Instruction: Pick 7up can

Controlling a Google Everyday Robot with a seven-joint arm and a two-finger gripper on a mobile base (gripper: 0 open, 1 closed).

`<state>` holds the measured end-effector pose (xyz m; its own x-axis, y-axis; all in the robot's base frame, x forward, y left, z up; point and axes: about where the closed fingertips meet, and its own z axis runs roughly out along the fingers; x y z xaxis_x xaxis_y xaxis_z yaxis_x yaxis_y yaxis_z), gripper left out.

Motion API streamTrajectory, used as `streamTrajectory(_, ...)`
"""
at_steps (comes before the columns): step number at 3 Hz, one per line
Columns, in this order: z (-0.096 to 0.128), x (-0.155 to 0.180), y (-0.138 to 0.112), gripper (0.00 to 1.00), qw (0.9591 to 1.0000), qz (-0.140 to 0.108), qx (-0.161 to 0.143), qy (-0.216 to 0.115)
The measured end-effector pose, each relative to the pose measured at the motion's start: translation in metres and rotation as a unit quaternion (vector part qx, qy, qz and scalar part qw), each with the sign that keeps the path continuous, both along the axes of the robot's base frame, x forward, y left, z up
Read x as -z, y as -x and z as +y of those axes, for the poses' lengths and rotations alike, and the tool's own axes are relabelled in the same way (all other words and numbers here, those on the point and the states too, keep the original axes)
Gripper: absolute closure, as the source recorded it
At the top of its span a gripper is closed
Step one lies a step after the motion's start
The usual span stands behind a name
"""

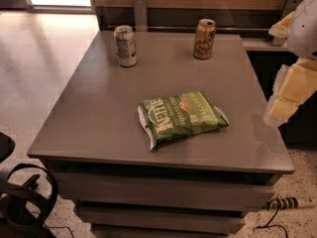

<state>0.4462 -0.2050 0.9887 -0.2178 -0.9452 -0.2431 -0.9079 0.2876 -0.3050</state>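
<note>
The 7up can (125,45) is silvery-white with dark greenish print and stands upright near the table's far left corner. My gripper (283,101), seen as white and pale yellow parts, hangs beyond the table's right edge at mid depth. It is far from the can and touches nothing. Nothing is in its grasp that I can see.
A golden-orange can (204,38) stands upright at the far right of the grey table (99,123). A green chip bag (181,117) lies flat near the table's middle. A wooden wall panel runs behind the table. A power strip (287,203) lies on the floor at the right, and black base parts (20,202) sit at the lower left.
</note>
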Motion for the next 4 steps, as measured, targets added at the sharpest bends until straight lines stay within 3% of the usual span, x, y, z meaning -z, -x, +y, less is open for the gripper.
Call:
streamTrajectory(1, 0.017, 0.01, -0.014, 0.0, 0.9987, -0.016, 0.023, -0.042)
streamTrajectory(2, 0.041, 0.026, -0.024, 0.0, 0.992, -0.033, 0.051, -0.111)
streamTrajectory(3, 0.072, 0.044, -0.045, 0.0, 0.9769, -0.05, 0.066, -0.197)
streamTrajectory(4, 0.101, 0.053, -0.077, 0.0, 0.9555, -0.075, 0.072, -0.276)
